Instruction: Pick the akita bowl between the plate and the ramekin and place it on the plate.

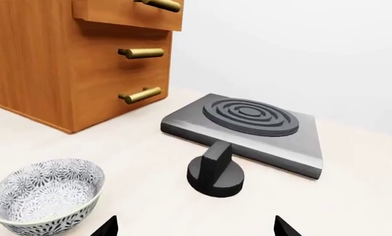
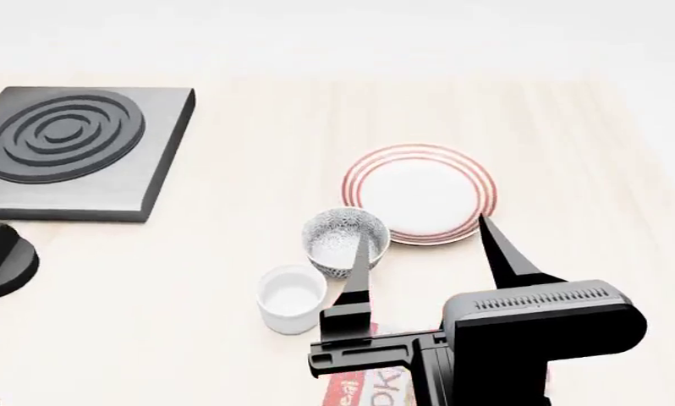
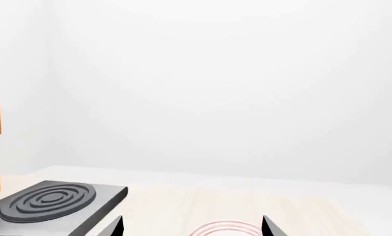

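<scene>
Right gripper [image 2: 422,241] hangs with fingers spread wide and empty, and the akita bowl [image 2: 344,240] sits between plate [image 2: 420,192] and ramekin [image 2: 291,297], beneath its left finger, so this arm's nearer.

right tool [image 2: 422,245] — matte black | two tapered pointed fingers | ribbed boxy housing

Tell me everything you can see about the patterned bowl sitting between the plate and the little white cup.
The akita bowl is small, round and deep, grey-and-white lacy outside, pale inside, ceramic-looking and empty. It stands upright on the light wooden table, right beside the red-ringed plate, and close to the plain white ramekin; contact with either is unclear. One of the right gripper's dark fingers overlaps its near rim in the head view, but nothing grips it.
</scene>
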Controlling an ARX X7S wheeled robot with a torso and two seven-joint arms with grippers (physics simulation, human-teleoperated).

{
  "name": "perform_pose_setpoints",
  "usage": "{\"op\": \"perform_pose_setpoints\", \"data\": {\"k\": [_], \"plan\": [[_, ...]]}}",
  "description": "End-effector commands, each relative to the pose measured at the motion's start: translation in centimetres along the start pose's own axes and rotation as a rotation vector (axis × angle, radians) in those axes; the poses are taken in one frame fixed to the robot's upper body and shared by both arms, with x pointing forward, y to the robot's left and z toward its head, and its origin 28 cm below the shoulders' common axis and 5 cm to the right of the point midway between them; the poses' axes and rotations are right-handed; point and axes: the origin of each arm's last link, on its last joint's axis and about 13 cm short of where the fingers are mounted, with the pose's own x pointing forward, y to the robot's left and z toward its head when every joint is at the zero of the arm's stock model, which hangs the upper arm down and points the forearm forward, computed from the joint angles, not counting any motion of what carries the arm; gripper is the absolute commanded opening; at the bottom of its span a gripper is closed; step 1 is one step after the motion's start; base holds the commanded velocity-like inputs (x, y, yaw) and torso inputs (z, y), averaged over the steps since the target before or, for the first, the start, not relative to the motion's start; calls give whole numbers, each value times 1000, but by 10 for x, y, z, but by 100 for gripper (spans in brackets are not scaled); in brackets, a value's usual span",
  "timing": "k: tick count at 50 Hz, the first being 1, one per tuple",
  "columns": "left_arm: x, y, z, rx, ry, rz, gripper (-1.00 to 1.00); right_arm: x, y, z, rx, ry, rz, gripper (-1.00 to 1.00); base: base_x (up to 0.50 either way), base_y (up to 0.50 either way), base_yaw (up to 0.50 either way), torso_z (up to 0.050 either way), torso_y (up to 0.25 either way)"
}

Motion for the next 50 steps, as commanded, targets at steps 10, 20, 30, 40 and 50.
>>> {"op": "perform_pose_setpoints", "data": {"k": [10, 20, 30, 40, 50], "plan": [[1, 0, -1, 1, 0, 2, 100, 1, 1, -2, -4, 9, 4, 100, 321, 0, 0, 0, 0], [1, 0, 0, 1, 1, 3, 100, 2, 0, -2, -1, 10, 1, 100, 319, 0, 0, 0, 0], [1, 0, -1, 2, 1, 3, 100, 1, 0, -3, -1, 11, 0, 100, 317, 0, 0, 0, 2], [1, 0, -1, 1, 3, 4, 100, 1, 0, -2, 3, 13, -2, 100, 312, 0, 0, 0, 0], [1, 0, -1, 1, 3, 4, 100, 1, -1, -3, 5, 14, -3, 100, 309, 0, 0, 0, 0]]}}
